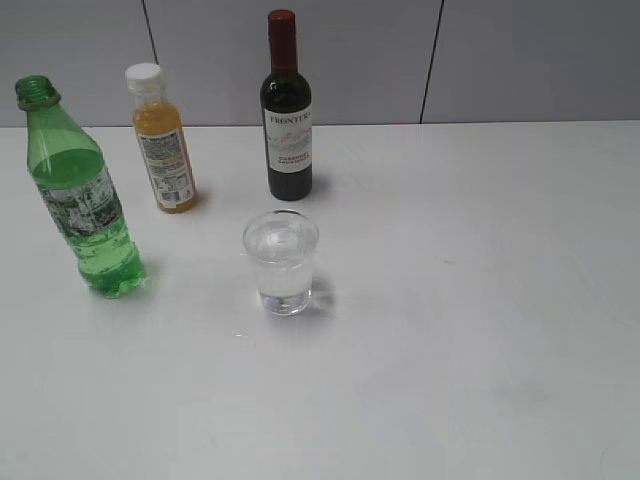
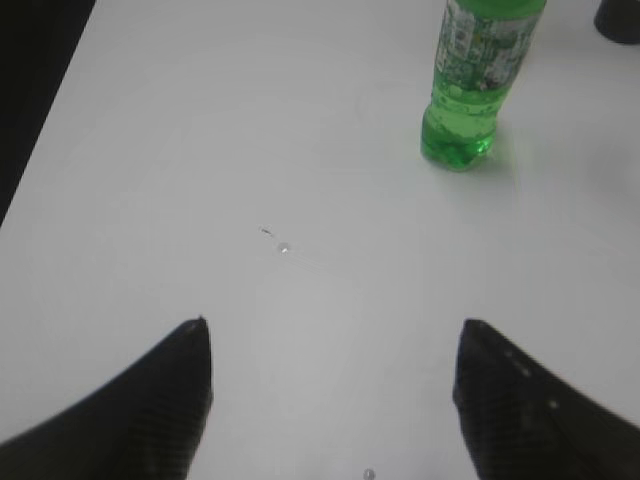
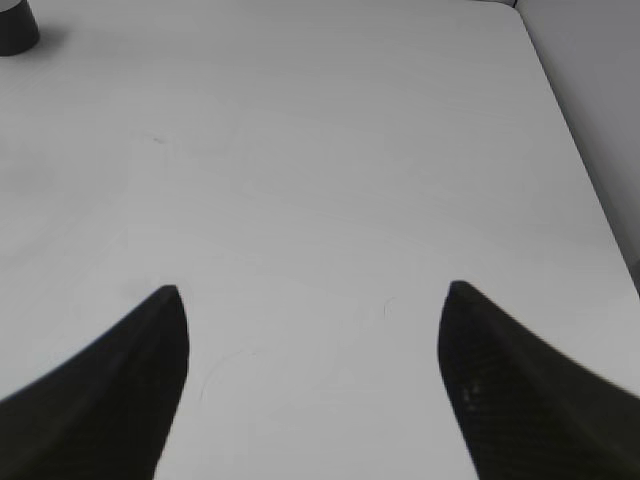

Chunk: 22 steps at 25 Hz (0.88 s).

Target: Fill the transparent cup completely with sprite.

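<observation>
Three bottles (sprite (image 1: 85, 205) uncapped), one transparent cup (image 1: 281, 262); left fingers (image 2: 170, 400) and right fingers (image 3: 130, 380) spread, empty.

Readable text: one wine label only

The dark wine bottle (image 1: 287, 110) carries a white label (image 1: 289, 140) headed "FRONTERA" in dark capitals, with smaller red lettering lower down that is too small to make out. The orange-juice bottle (image 1: 163, 140) and the green sprite bottle (image 1: 83, 195) both have printed labels, but their print is too fine or blurred to read in any view.
</observation>
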### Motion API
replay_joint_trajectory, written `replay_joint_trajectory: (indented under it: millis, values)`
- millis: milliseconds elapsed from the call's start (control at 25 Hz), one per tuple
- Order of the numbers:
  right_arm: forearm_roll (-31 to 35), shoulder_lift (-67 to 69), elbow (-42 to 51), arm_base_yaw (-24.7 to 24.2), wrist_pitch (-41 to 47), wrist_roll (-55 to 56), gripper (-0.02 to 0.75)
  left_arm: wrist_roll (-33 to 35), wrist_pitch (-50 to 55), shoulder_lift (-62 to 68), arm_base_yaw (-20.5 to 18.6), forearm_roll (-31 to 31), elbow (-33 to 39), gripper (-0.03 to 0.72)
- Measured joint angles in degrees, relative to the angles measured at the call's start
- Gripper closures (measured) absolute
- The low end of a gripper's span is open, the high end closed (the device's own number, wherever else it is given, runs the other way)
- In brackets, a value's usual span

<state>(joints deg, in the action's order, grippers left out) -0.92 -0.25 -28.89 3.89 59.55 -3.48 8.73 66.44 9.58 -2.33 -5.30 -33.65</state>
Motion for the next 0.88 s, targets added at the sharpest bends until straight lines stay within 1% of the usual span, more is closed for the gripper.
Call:
replay_joint_trajectory:
  millis: [160, 440, 640, 880]
  values:
    - [0.00, 0.00, 0.00, 0.00, 0.00, 0.00, 0.146, -2.15, 0.45, -3.90, 0.00, 0.00, 1.52, 0.109]
    - [0.00, 0.00, 0.00, 0.00, 0.00, 0.00, 0.146, -2.32, -0.92, -9.58, 0.00, 0.00, 3.55, 0.110]
    - [0.00, 0.00, 0.00, 0.00, 0.00, 0.00, 0.146, -2.46, -3.01, -9.91, 0.00, -0.72, 6.16, 0.111]
    - [0.00, 0.00, 0.02, 0.00, 0.00, 0.00, 0.146, -2.46, -4.11, -9.91, 0.00, -0.95, 6.45, 0.111]
